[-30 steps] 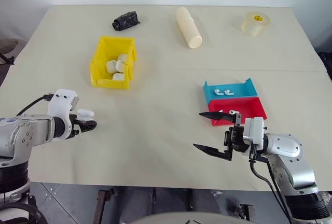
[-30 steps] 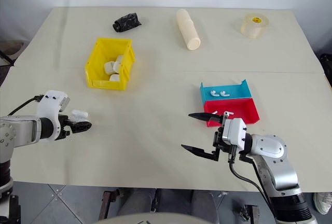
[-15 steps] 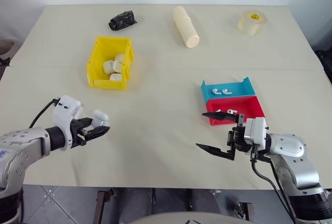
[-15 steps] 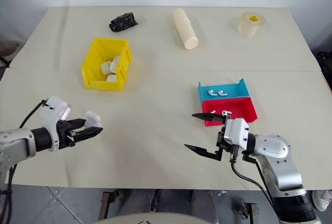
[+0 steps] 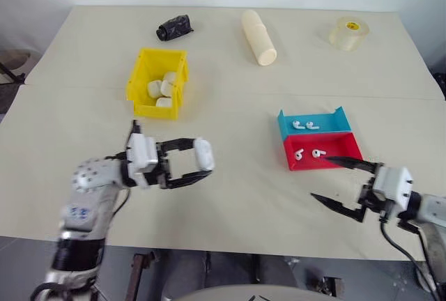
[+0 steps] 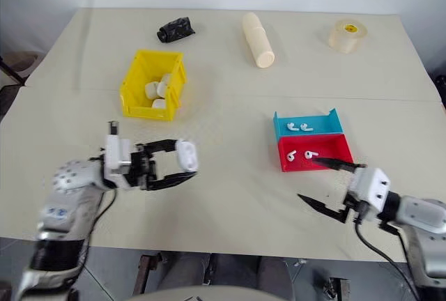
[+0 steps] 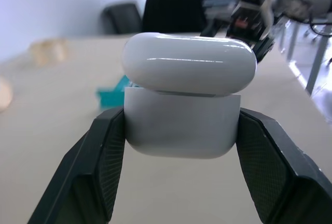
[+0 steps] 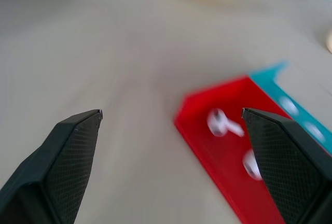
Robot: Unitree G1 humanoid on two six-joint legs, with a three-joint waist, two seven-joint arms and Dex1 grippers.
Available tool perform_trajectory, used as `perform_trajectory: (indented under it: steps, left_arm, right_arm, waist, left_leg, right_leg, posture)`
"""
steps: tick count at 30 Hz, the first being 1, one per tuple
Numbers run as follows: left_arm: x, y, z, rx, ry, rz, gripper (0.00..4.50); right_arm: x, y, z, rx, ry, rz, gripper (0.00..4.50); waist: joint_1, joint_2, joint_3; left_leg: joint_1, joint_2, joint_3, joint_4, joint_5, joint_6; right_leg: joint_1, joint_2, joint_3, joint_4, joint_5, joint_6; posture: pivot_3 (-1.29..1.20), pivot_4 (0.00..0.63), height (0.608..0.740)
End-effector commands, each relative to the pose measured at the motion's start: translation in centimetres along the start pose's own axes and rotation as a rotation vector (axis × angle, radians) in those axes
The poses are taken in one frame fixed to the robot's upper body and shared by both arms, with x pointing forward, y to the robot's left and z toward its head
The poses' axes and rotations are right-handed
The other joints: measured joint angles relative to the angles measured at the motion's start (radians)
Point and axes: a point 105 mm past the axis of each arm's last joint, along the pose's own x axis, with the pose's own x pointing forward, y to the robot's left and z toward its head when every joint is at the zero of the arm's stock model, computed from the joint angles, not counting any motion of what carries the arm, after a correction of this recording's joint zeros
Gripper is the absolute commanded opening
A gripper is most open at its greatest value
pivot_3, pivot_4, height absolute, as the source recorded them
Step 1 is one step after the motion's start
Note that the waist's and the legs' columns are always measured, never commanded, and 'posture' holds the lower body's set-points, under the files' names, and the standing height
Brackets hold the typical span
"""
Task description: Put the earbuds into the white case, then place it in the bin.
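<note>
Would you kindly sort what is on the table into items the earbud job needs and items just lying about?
Needed:
- glossy white earbud case, gripped in left pincer
- tiny white earbuds in shallow red tray
- yellow plastic bin
- right pincer, open

Lying about:
- cream cylinder
- tape roll
- crumpled black object
- blue tray

The left gripper (image 6: 187,165) clamps the white case (image 6: 185,155) above the table (image 6: 230,99); the right gripper (image 6: 324,186) gapes.

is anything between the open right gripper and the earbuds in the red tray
Nothing visible. The right gripper stands open just off the red tray, and its two earbuds lie uncovered on the tray floor, with bare table alongside.
</note>
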Motion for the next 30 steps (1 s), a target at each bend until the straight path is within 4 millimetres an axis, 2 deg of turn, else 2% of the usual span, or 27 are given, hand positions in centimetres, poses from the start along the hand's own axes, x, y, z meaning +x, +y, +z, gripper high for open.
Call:
perform_trajectory:
  steps: [1, 6, 8, 11, 13, 16, 22, 26, 30]
  left_arm:
    - [2.4, -1.1, -0.4, 0.044, -0.082, -0.062, 2.8]
    - [5.2, -2.6, -0.7, -0.007, -0.201, -0.1, 2.8]
    - [6.1, -3.2, -0.6, -0.04, -0.245, -0.12, 2.8]
    - [6.2, -3.2, 0.3, -0.05, -0.326, -0.094, 2.8]
    - [6.3, -3.3, 0.5, -0.07, -0.345, -0.105, 2.8]
    - [6.3, -3.4, 0.0, -0.073, -0.305, -0.113, 2.8]
    - [5.7, -3.9, -0.2, -0.102, -0.289, -0.102, 2.8]
    - [5.6, -4.0, -0.6, -0.102, -0.275, -0.103, 2.8]
    - [5.8, -4.1, -0.4, -0.101, -0.283, -0.131, 2.8]
  right_arm:
    - [-3.0, -1.4, 0.2, -0.046, 0.067, -0.065, 4.5]
    - [-5.4, -2.0, -0.9, -0.015, 0.235, -0.081, 4.5]
    - [-5.5, -2.2, -0.7, -0.011, 0.264, -0.067, 4.5]
    - [-5.0, -2.0, -0.1, -0.012, 0.27, -0.033, 4.5]
    - [-4.2, -2.5, -0.1, 0.027, 0.358, -0.009, 4.5]
    - [-1.8, -3.3, 1.2, 0.036, 0.402, 0.042, 4.5]
    - [2.7, -4.5, 2.2, 0.021, 0.499, 0.087, 4.5]
    - [4.9, -5.0, 2.4, -0.009, 0.533, 0.135, 4.5]
    - [6.7, -6.6, 2.1, -0.069, 0.581, 0.134, 4.5]
  waist:
    - [0.0, 0.0, 0.0]
    - [-0.004, 0.0, 0.0]
    - [-0.002, 0.0, 0.0]
    - [0.0, 0.0, 0.0]
    - [-0.001, 0.0, 0.0]
    - [-0.005, 0.0, 0.0]
    - [0.002, 0.0, 0.0]
    - [0.005, 0.0, 0.0]
    - [-0.001, 0.0, 0.0]
  left_leg:
    - [0.0, -0.001, 0.004, 0.0, 0.0, 0.0]
    - [0.001, 0.003, 0.008, -0.001, 0.0, 0.0]
    - [0.001, 0.002, 0.009, 0.0, 0.0, 0.0]
    - [0.001, 0.003, 0.008, 0.001, 0.0, 0.0]
    - [0.001, 0.005, 0.008, 0.001, 0.0, 0.0]
    - [0.001, 0.005, 0.008, 0.002, 0.0, 0.0]
    - [0.0, 0.007, 0.002, 0.002, 0.0, 0.0]
    - [-0.002, 0.004, -0.001, 0.003, 0.0, 0.001]
    - [-0.002, 0.004, -0.001, 0.003, 0.0, 0.001]
  right_leg:
    - [0.0, 0.0, 0.0, 0.0, 0.0, 0.0]
    - [0.0, 0.002, 0.0, 0.0, 0.0, 0.0]
    - [0.0, 0.002, 0.001, 0.0, 0.0, 0.001]
    - [0.0, 0.002, 0.001, -0.001, 0.0, 0.001]
    - [0.0, 0.001, 0.001, -0.001, 0.0, 0.001]
    - [0.0, 0.002, 0.002, -0.001, 0.001, 0.001]
    - [-0.001, 0.001, 0.0, -0.002, 0.001, 0.001]
    - [-0.001, -0.002, 0.0, -0.003, 0.001, 0.002]
    - [-0.002, -0.001, -0.001, -0.003, 0.001, 0.002]
  posture:
    - [0.0, 0.15, 0.74]
    - [0.0, 0.15, 0.74]
    - [0.0, 0.15, 0.74]
    - [0.0, 0.15, 0.74]
    - [0.0, 0.15, 0.74]
    - [0.0, 0.15, 0.74]
    - [0.0, 0.15, 0.74]
    - [0.0, 0.15, 0.74]
    - [0.0, 0.15, 0.74]
